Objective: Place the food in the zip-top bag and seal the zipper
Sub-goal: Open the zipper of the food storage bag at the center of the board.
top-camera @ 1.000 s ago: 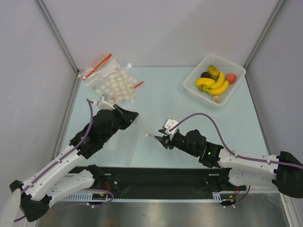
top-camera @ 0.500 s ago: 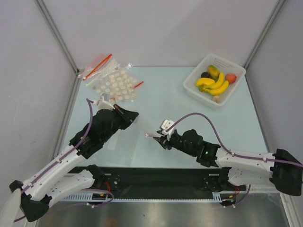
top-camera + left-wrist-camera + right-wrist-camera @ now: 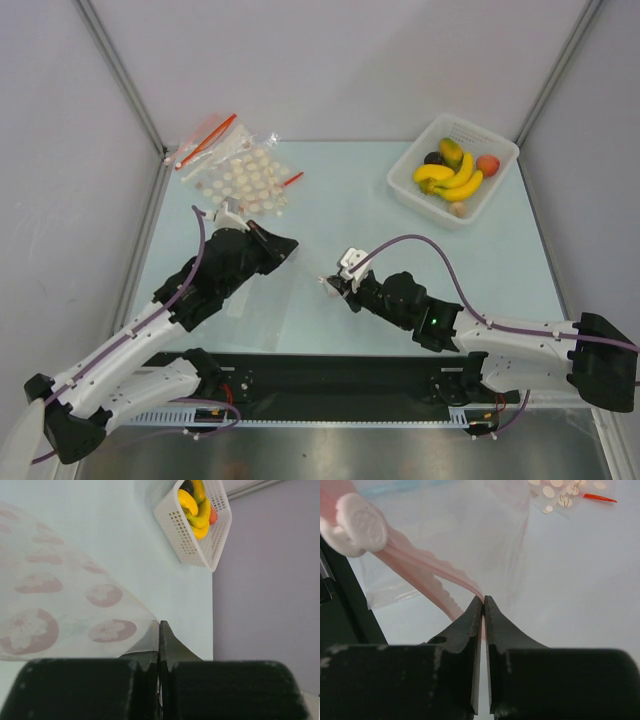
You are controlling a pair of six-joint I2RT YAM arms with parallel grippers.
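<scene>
So the left gripper [image 3: 159,625] is clamped on the zip-top bag [image 3: 75,605], the right gripper [image 3: 483,599] is pinching its zipper [image 3: 420,565], and the food [image 3: 450,175] sits way off back-right, nearer the right one.

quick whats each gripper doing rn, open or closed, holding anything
left gripper: closed, pinching a corner of the zip-top bag
right gripper: closed on the bag's zipper

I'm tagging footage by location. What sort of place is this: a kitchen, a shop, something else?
Most likely a robotics lab test cell: a left arm and a right arm bolted to a table boxed in by plain grey panels, with toy fruit in a white basket as props.
</scene>
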